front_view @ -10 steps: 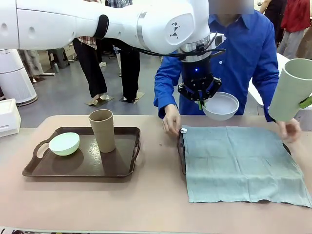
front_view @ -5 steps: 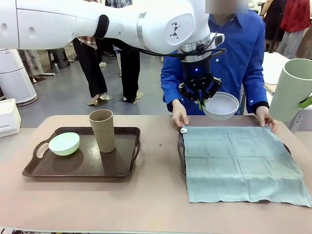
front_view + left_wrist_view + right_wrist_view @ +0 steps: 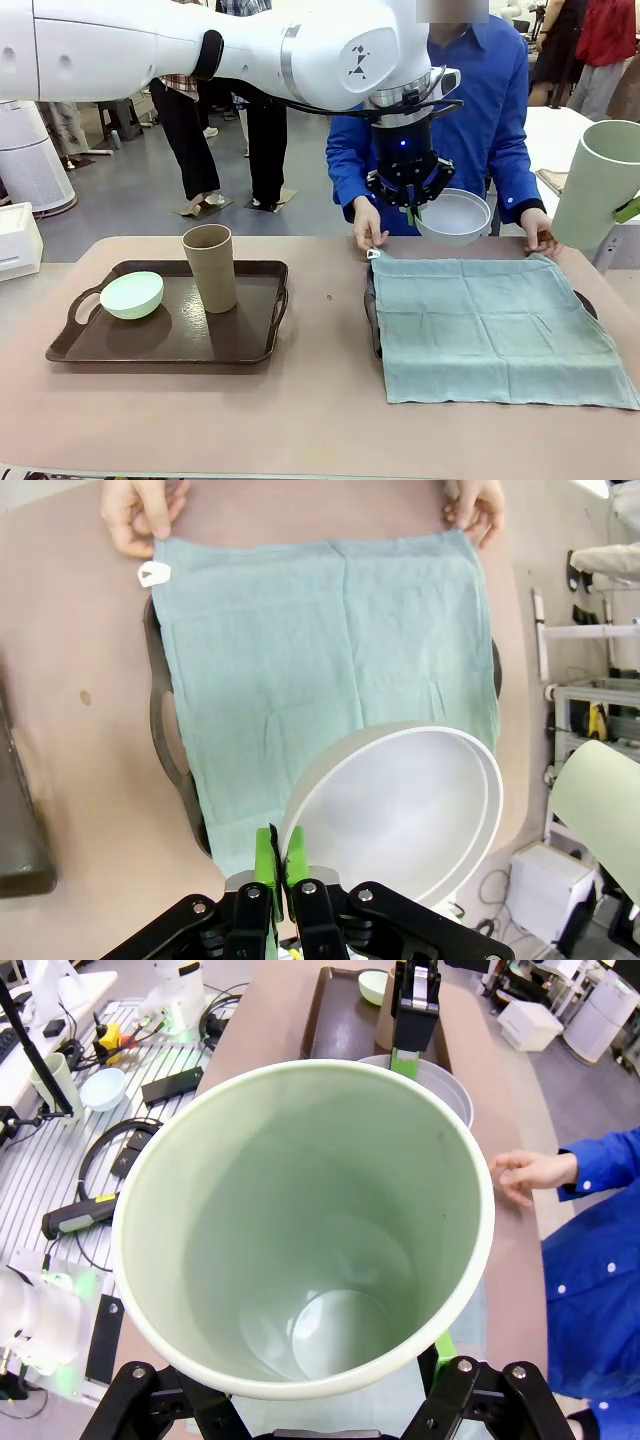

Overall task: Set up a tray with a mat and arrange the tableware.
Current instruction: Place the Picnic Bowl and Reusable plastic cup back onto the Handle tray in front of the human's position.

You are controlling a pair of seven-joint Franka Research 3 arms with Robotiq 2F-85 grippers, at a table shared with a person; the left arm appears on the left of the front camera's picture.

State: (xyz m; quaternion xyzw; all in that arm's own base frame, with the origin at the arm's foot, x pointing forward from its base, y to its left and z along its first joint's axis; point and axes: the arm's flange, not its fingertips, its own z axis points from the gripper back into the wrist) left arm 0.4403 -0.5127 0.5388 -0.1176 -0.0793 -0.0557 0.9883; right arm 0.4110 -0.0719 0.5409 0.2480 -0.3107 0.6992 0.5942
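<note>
The pale grey-blue round bowl (image 3: 455,218) is rim-pinched by the left end effector (image 3: 410,205); the tall pale green cup (image 3: 600,185), 3 o'clock, is clasped by the right end effector (image 3: 315,1405).

Person's hands (image 3: 368,228) pinching mat (image 3: 490,330) far corners, blocking far edge. Grey-blue bowl (image 3: 455,218) hanging above far edge, pale green cup (image 3: 600,185) hanging at right. Mat centre, near side lying open.
</note>
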